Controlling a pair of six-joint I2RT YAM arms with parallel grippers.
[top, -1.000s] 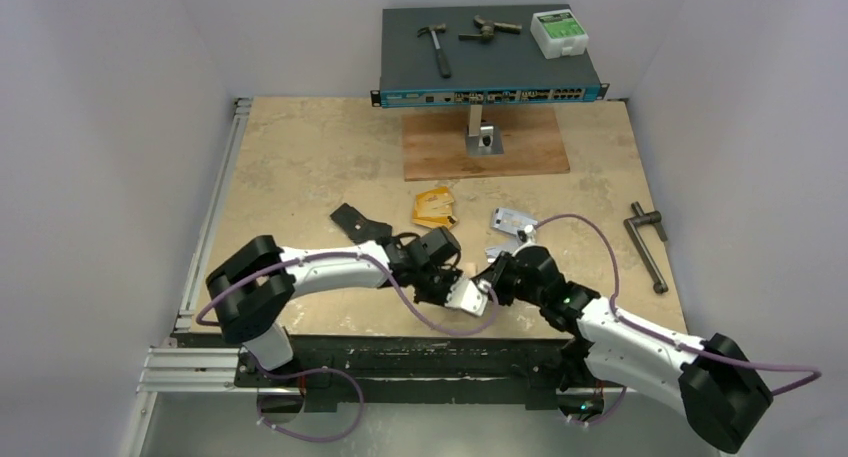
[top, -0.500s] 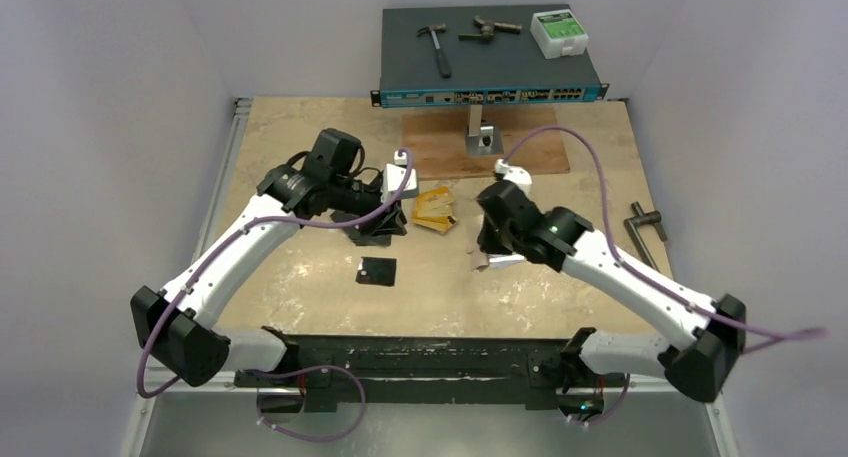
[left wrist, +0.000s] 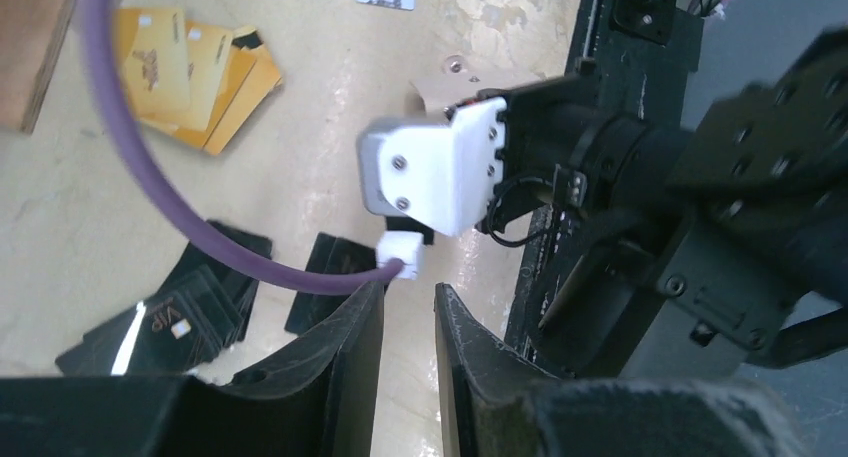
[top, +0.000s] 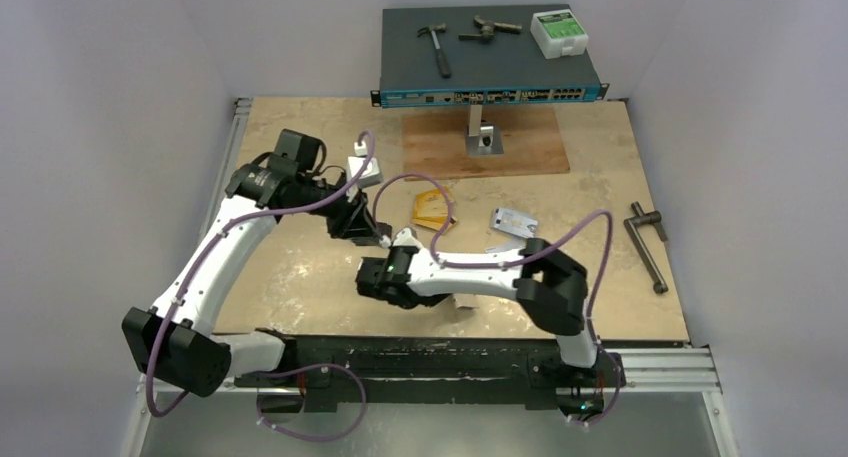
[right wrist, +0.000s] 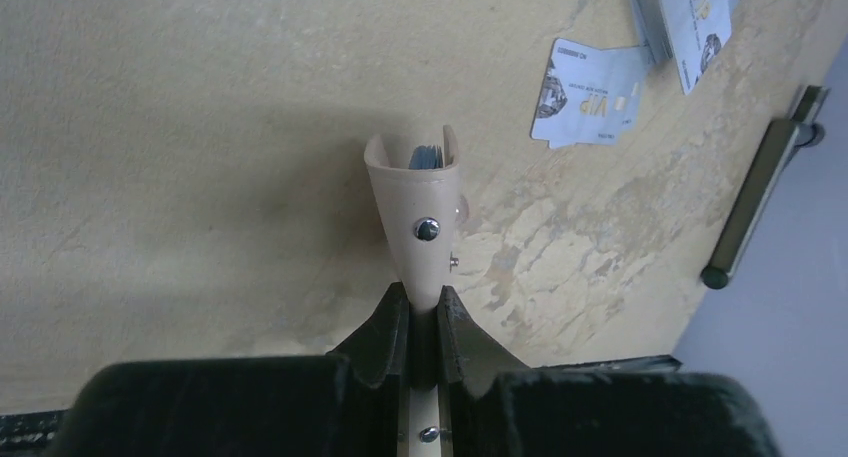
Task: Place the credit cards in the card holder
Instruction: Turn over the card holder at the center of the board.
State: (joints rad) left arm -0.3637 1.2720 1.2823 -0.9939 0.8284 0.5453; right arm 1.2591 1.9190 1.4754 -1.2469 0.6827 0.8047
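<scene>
You can read "VIP" on the silvery cards (right wrist: 590, 92) in the right wrist view; smaller print is blurred

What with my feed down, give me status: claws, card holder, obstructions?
Right claw shut on card holder. Left claw slightly open, empty. Orange cards, silver cards loose on table. Right arm close ahead of left claw.

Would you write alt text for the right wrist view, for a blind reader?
The right arm's fingers pinch the tan card holder by one end, its snap stud facing the camera and blue-grey card edges showing inside the far end. Silvery credit cards lie on the beige table, upper right.
</scene>
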